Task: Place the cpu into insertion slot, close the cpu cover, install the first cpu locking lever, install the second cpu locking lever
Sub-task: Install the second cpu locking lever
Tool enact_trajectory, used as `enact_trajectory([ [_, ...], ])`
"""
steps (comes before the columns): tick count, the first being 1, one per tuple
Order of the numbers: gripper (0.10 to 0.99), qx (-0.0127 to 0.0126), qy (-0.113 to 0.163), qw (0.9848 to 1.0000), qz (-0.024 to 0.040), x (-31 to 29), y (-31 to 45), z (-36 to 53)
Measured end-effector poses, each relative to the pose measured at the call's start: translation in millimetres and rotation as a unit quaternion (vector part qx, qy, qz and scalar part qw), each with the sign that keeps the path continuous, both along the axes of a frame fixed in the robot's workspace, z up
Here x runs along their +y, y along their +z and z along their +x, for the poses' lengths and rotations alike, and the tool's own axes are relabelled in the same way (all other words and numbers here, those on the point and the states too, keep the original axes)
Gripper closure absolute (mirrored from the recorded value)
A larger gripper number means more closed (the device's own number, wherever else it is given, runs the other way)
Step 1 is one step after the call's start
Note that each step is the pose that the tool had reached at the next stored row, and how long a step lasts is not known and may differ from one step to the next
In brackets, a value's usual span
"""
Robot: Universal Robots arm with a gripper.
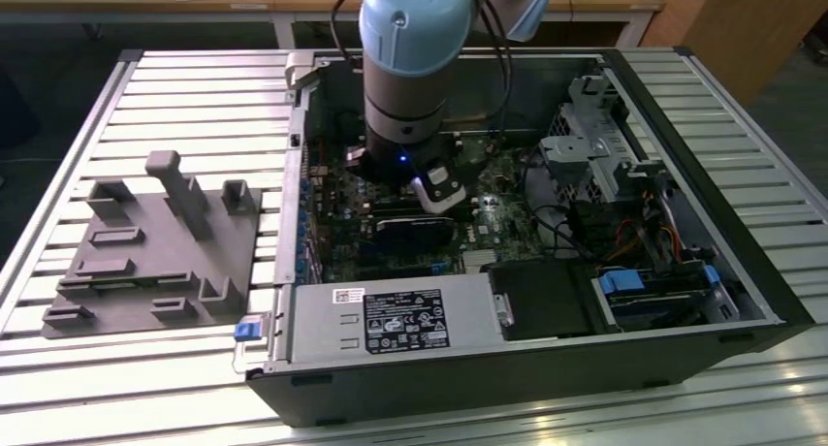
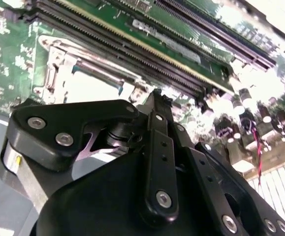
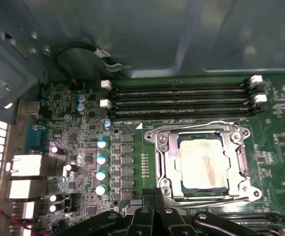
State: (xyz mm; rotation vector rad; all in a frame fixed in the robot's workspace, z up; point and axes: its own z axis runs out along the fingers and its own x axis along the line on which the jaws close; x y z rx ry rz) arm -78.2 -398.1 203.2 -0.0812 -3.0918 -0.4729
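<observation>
A ribbed, silver-grey tabletop (image 1: 194, 87) of long metal slats fills the exterior view from edge to edge. Two things lie directly on it — an open black computer case (image 1: 518, 368) across the centre and right of the frame, its side off and its boards facing up, and a flat grey fixture plate (image 1: 143, 262) with raised blocks and posts at the centre left. The plate sits just beside the case's left wall.

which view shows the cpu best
The first wrist view: the cpu lies face-on in its socket, its pale stained top framed by the cpu cover. The second wrist view catches a washed-out patch of it behind the pincer. In the exterior view the arm stands over that area.
</observation>
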Motion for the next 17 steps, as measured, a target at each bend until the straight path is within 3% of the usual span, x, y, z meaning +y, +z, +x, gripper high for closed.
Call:
enact_trajectory([
  [12,0.980,0.0000,0.000,1.0000,-0.0003,0.0,33.3,0.0],
  [17,0.980,0.0000,0.000,1.0000,-0.0030,0.0,34.5,0.0],
])
